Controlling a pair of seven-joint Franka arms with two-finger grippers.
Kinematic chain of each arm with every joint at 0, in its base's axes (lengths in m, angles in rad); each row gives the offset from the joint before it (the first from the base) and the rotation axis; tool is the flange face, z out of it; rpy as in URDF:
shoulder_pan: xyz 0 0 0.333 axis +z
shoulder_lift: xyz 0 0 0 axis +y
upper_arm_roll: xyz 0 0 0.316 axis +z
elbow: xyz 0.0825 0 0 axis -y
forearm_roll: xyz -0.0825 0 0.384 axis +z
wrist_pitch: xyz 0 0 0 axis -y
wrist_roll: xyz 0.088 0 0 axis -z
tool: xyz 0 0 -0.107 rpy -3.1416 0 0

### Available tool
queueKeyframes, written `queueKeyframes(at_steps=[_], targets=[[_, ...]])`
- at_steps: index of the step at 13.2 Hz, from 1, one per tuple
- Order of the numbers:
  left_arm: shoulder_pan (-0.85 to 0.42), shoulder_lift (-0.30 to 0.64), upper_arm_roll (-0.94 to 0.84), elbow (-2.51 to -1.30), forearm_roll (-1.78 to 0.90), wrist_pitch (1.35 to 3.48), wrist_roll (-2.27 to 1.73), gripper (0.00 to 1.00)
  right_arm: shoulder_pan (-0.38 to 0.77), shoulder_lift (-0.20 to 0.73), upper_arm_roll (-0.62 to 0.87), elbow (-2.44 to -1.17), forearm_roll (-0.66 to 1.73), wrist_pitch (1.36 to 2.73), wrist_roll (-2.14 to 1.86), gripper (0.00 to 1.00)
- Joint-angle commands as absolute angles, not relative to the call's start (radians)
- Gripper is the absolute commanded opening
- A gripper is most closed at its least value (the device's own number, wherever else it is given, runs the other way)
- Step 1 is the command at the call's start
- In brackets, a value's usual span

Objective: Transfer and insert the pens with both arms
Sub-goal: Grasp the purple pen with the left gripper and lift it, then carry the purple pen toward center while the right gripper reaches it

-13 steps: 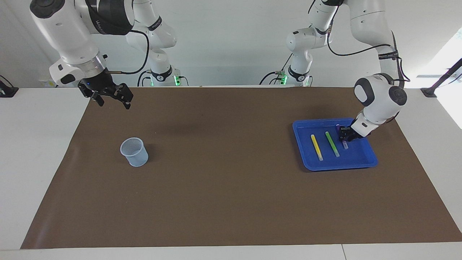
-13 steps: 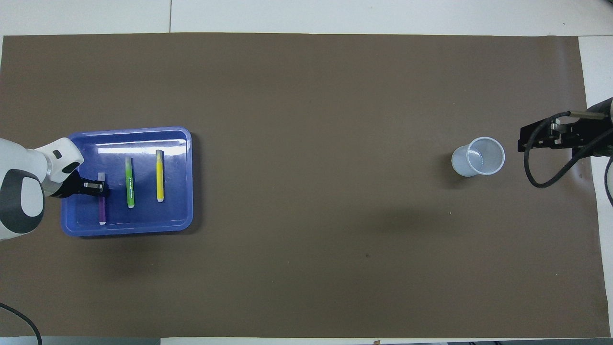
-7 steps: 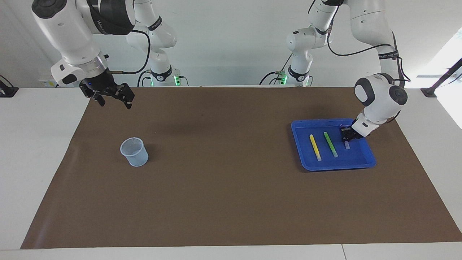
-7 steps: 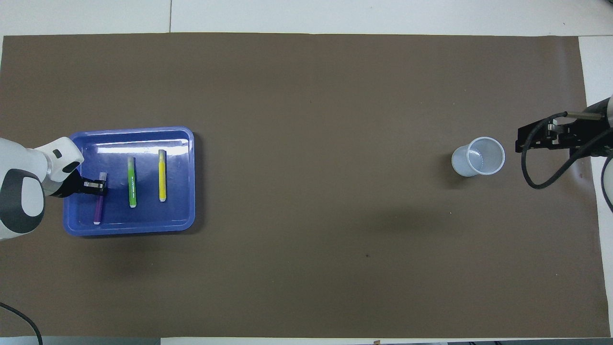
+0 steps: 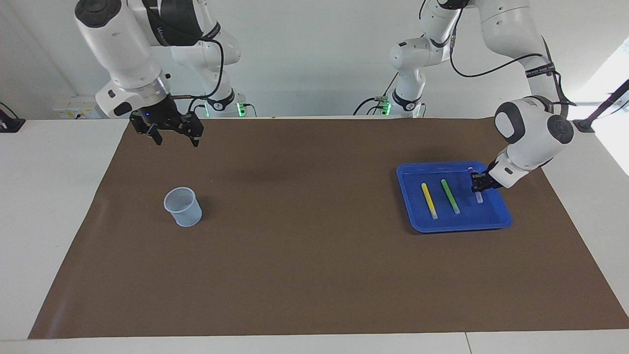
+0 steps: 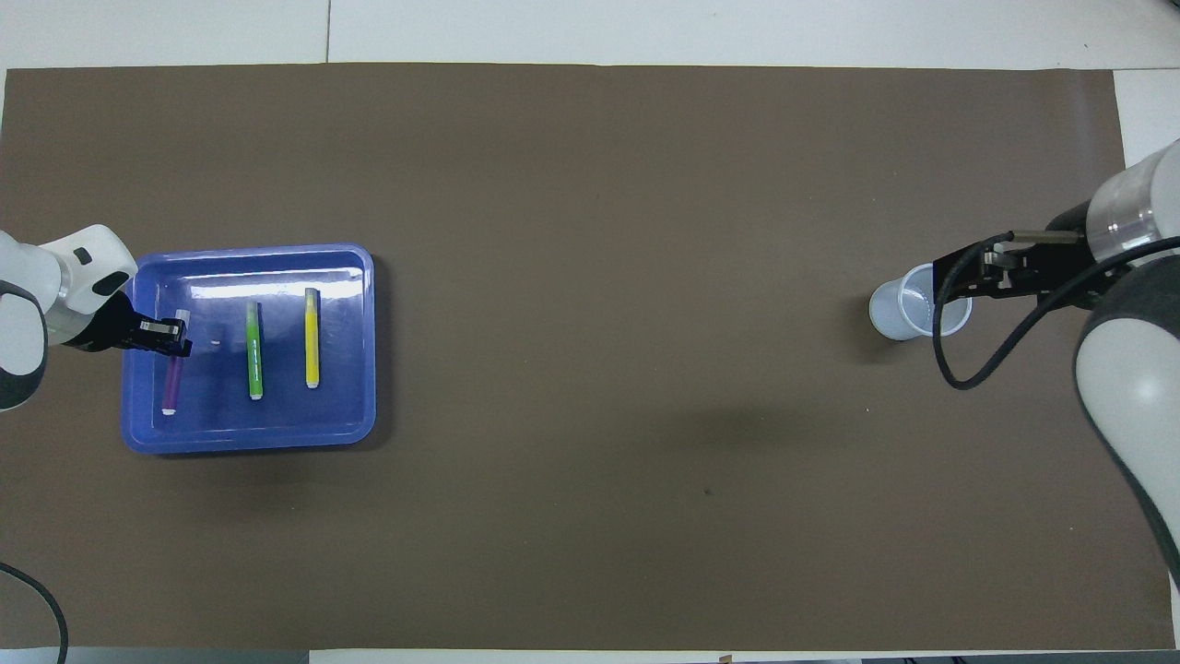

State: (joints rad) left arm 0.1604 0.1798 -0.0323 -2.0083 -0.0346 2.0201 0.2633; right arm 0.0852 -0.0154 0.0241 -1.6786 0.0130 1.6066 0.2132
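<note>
The yellow pen and the green pen lie side by side in the blue tray. My left gripper is shut on the purple pen and holds it just over the tray, at the edge toward the left arm's end. My right gripper is open and empty, up in the air over the brown mat, apart from the pale plastic cup.
The brown mat covers most of the white table. The cup stands toward the right arm's end, the tray toward the left arm's end. A thin black angled stand sits off the mat beside the left arm.
My left gripper has drawn the purple pen away from the green pen and raised it slightly. The tray shifted a little. My right gripper has swung inward over the mat.
</note>
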Motion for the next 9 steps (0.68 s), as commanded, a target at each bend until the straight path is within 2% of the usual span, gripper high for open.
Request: queueKeyframes(at_steps=[1, 4, 6, 9], targets=[[0.12, 0.202, -0.034, -1.875, -0.043, 1.854, 0.152, 0.0, 0.121, -0.048, 0.031, -1.715, 0.063, 1.609, 0.332, 1.0], [0.049, 0.199, -0.038, -1.725, -0.092, 1.619, -0.077, 0.0, 0.123, -0.048, 0.029, -1.733, 0.21, 1.647, 0.481, 1.0], [0.028, 0.195, -0.041, -1.657, -0.231, 1.513, -0.324, 0.0, 0.118, -0.04, 0.029, -1.736, 0.292, 1.675, 0.547, 1.0], [0.02, 0.154, -0.092, -1.651, -0.427, 1.47, -0.681, 0.0, 0.127, -0.034, 0.072, -1.723, 0.362, 1.725, 0.575, 1.0]])
